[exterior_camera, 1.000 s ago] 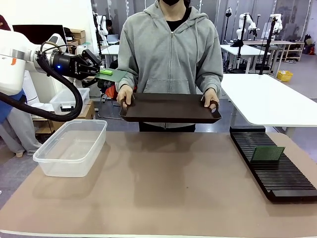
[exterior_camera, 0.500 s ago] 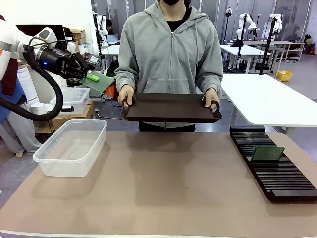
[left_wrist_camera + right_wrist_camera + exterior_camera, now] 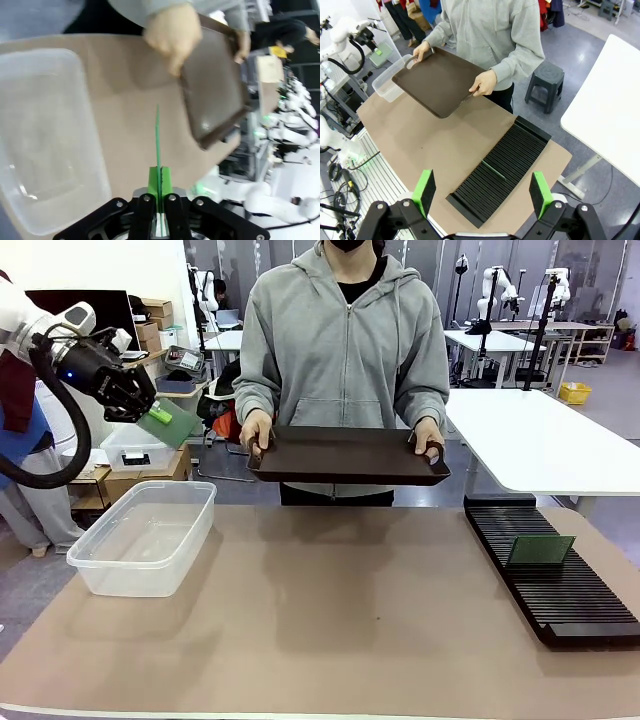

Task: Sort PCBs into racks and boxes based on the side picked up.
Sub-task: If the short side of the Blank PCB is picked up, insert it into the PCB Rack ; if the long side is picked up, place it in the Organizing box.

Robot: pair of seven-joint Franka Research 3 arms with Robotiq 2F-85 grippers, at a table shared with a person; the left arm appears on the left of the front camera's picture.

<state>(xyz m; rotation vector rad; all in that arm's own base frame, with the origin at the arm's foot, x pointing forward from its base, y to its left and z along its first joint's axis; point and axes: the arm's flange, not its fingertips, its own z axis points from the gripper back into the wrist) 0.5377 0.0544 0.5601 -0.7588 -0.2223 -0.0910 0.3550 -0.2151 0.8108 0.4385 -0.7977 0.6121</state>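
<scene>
Left claw (image 3: pixel 152 412) swung left gripping PCB (image 3: pixel 172 423), right claw (image 3: pixel 482 192) spread wide, no legible labels

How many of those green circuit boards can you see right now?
2. One circuit board is pinched in the left tool, up above the clear tub. The other board stands in the black rack.

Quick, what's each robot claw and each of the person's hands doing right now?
Left gripper: shut on a green PCB.
Right gripper: open, holding nothing.
Person's hands: each gripping one end of the brown tray.
</scene>
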